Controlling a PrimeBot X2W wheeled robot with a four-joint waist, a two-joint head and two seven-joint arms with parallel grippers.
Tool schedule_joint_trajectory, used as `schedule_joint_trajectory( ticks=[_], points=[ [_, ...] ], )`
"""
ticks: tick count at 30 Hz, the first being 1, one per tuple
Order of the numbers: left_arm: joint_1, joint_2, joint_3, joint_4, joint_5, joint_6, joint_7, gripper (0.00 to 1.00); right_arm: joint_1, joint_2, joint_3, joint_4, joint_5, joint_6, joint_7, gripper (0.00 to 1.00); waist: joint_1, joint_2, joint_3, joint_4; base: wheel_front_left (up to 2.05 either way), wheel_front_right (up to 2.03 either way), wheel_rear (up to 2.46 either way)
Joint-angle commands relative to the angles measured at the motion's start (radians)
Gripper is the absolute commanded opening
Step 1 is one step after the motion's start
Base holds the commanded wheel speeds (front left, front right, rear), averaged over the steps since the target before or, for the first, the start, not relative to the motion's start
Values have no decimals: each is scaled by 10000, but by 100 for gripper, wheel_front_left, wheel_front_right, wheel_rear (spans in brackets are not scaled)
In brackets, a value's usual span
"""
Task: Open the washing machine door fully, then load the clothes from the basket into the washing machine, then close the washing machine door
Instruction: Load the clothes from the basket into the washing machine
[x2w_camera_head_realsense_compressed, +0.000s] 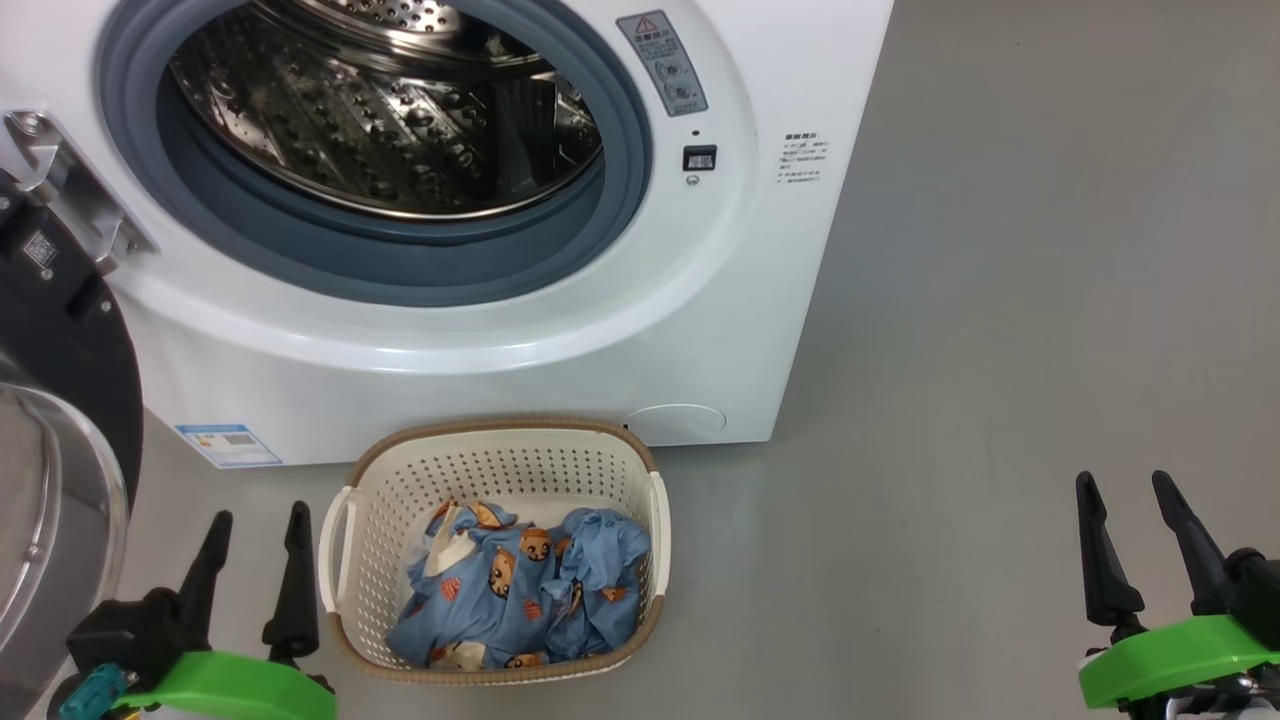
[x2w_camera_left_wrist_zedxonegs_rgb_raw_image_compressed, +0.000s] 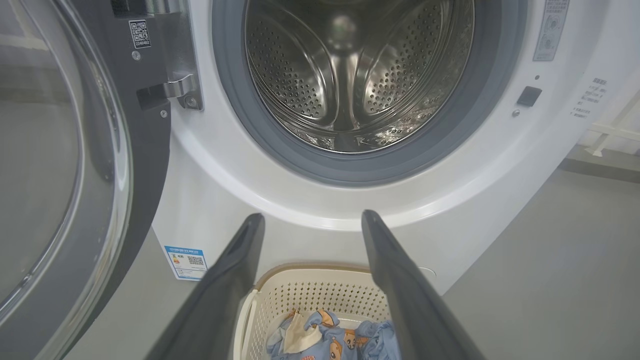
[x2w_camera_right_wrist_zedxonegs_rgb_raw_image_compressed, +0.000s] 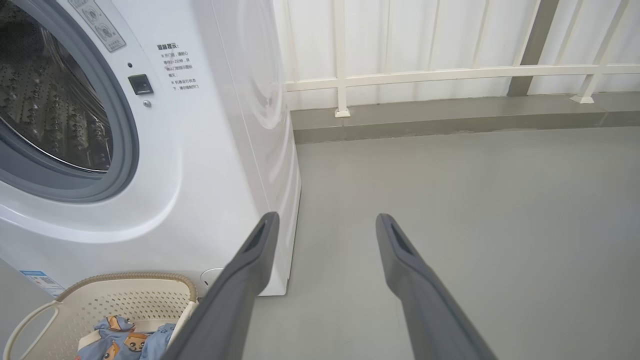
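Spread, empty: left gripper (x2w_camera_head_realsense_compressed: 260, 512), right gripper (x2w_camera_head_realsense_compressed: 1122, 478). Heaped in basket (x2w_camera_head_realsense_compressed: 500, 432) before washing machine (x2w_camera_head_realsense_compressed: 500, 330): clothes (x2w_camera_head_realsense_compressed: 520, 590). Risks: pinching basket wall with cloth and dragging it (light plastic); dropping garment short of drum (x2w_camera_head_realsense_compressed: 380, 120); bumping open washing machine door (x2w_camera_head_realsense_compressed: 80, 340) at left.

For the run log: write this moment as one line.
door: open | drum: empty | clothes: in basket | left gripper: open, beside basket | right gripper: open | stage: loading not started

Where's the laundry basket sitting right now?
In the head view, the cream-white perforated plastic basket stands on the grey floor, close before the big white front-loading washing machine, just right of the open left gripper.
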Motion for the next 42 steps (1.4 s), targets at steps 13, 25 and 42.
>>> schedule_joint_trajectory(
  ticks=[13, 25, 42],
  points=[
    [-347, -72, 40, 626, -61, -27, -36, 100, -451, 57, 399, -361, 44, 16, -120, 100, 0, 0, 426, -39, 0, 0, 0],
    [-1370, 143, -903, 2424, -307, -27, -36, 100, -1133, 372, 739, -567, -7, 16, -120, 100, 0, 0, 1858, -373, 0, 0, 0],
    [-4521, 727, -2873, 5468, -1105, -27, -36, 100, -2609, 725, 1148, -942, -120, 16, -120, 100, 0, 0, 4477, -660, 0, 0, 0]
  ],
)
